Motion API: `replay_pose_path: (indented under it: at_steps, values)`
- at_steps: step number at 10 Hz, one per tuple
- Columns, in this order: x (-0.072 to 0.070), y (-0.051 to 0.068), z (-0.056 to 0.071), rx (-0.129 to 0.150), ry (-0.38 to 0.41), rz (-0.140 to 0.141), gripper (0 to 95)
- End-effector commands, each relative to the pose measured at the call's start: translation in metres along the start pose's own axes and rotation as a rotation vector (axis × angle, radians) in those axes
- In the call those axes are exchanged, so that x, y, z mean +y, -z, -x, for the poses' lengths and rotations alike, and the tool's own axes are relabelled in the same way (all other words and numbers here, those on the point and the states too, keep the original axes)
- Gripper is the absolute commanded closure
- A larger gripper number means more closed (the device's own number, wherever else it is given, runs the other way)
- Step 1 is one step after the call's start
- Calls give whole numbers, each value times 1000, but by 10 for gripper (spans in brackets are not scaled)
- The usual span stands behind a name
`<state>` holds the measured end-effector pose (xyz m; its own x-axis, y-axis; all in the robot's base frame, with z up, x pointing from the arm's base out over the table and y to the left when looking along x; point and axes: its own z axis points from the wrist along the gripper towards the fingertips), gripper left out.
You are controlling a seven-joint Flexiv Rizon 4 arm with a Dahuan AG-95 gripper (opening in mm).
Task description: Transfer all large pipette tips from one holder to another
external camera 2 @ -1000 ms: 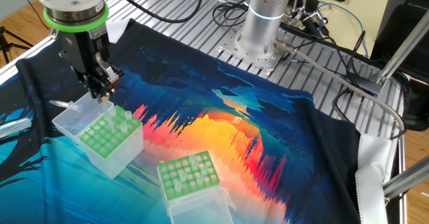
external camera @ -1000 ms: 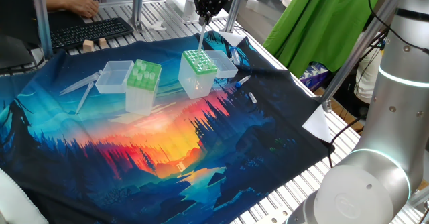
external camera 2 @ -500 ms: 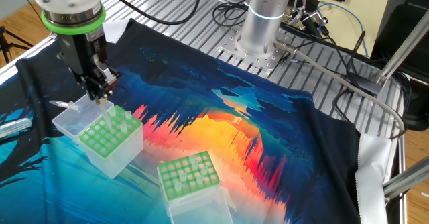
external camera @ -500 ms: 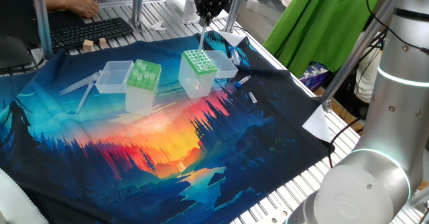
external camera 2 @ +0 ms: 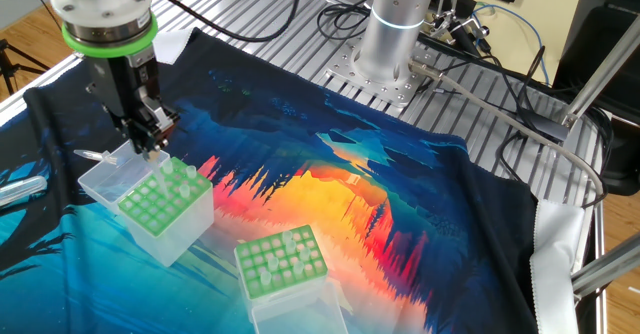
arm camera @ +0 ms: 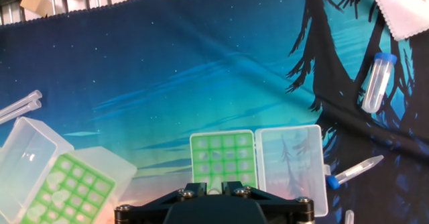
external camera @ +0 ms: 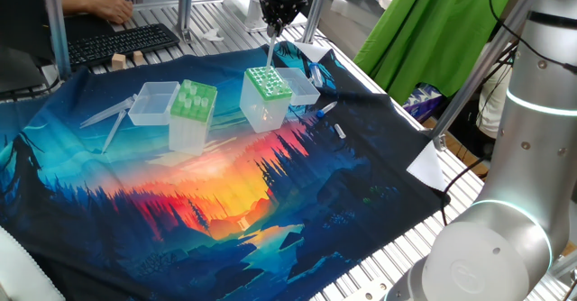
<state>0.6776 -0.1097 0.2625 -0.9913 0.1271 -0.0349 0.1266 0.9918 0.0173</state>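
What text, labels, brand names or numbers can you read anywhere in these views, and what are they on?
None can be read in any view.
The two tip boxes show plain green tops, no lettering.
The capped tube shows no legible marking.
The keyboard keys are too small to read.
The printed cloth carries only a landscape picture.

A slatted metal worktop (external camera 2: 262,36) runs under a cloth (external camera: 234,193) printed with a sunset forest in blues and orange. Past the far edge, a black keyboard (external camera: 122,41) sits with a person's hand (external camera: 113,8) just beyond it, small wooden blocks (external camera: 126,60) beside it. Green fabric (external camera: 433,31) hangs off the right side. Cables (external camera 2: 480,34) trail over one corner, wood floor (external camera 2: 30,34) showing beyond.
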Motion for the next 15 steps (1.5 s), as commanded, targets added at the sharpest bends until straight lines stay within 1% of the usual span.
replay_pose_path:
  at_steps: [1, 2, 3, 6, 7, 8, 9, 10, 11, 13, 14, 15]
  values:
    - [2, -3, -1, -5, -7, -11, 950]
    - [3, -6, -3, -5, -11, -13, 950]
    - [4, -7, -3, -5, -21, -16, 760]
    - [4, -8, -4, -4, -33, -16, 760]
    - [4, -8, -4, 2, -31, -16, 760]
    - [4, -8, -5, 3, -36, -8, 760]
    - [6, -7, -6, 7, -59, 7, 950]
    - [10, -6, -6, 9, -90, 22, 950]
    - [15, -5, -6, 11, -114, 30, 950]
    - [37, -3, -5, 12, -173, 31, 950]
    - [48, -3, -5, 13, -198, 29, 760]
    - [65, -5, -5, 12, -235, 26, 760]
